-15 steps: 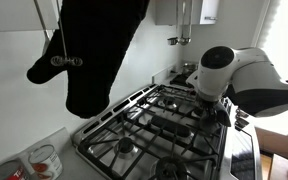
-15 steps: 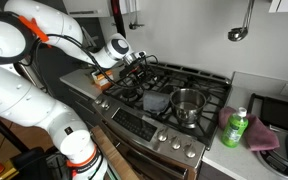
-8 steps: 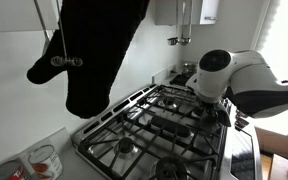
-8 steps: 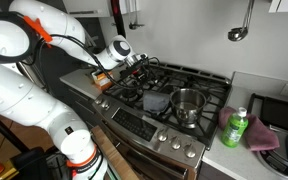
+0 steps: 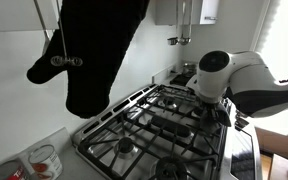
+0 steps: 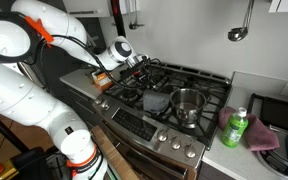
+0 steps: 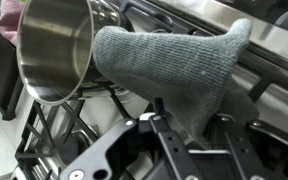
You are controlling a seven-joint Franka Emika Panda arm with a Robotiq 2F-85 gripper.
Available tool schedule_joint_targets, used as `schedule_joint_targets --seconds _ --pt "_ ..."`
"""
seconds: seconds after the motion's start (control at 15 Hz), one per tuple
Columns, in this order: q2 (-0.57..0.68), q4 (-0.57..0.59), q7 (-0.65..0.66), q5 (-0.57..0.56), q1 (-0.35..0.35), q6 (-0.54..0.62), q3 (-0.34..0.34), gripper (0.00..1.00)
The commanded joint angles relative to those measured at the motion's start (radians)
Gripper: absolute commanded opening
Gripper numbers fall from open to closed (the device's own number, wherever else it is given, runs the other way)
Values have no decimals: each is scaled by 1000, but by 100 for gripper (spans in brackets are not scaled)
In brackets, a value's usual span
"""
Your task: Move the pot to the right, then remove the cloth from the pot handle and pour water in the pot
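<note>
A little has changed from a second ago: the gripper has closed partway and the arm (image 6: 44, 45) has come down a touch over the stove (image 6: 199, 80), and the pot and cloth sit exactly where they were. In an exterior view the gripper (image 6: 141, 62) hangs over the far left part of the grates, a bit back from the cloth (image 6: 156, 101). I can't tell from there if it's touching anything. The pot (image 6: 187, 103) is the small shiny steel one, upright on the near burner, just right of the cloth and touching it. The cloth is a grey rag draped over the pot handle, so the handle itself is pretty much hidden. In the wrist view the pot (image 7: 54, 50) fills the upper left, open mouth tipped toward the camera. The cloth (image 7: 174, 65) runs from it to the right and droops toward the gripper (image 7: 189, 128) at the bottom edge. The black fingers (image 7: 156, 125) are dark and partly cut off. Honestly I can't say whether they're pinching the fabric. Off to the right on the counter there's a green bottle (image 6: 234, 127) next to a pink rag (image 6: 262, 135). In an exterior view a big black oven mitt (image 5: 94, 50) hangs near the camera and blocks a lot of the left side, with the white arm (image 5: 239, 75) on the right over the stove (image 5: 149, 125).
</note>
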Motion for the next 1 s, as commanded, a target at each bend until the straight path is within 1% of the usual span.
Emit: schedule_joint_targets --seconds 0.0,0.07,0.13,0.33,0.93 --pt "-6 -3 -19 -5 19 -3 -15 7" --pt "-9 1 -20 -6 20 -5 -14 1" --pt "-13 4 -21 -7 21 -6 -14 0" --pt "-36 22 -32 -13 22 -23 -13 1" --pt "-139 125 -132 -57 25 -162 -17 1"
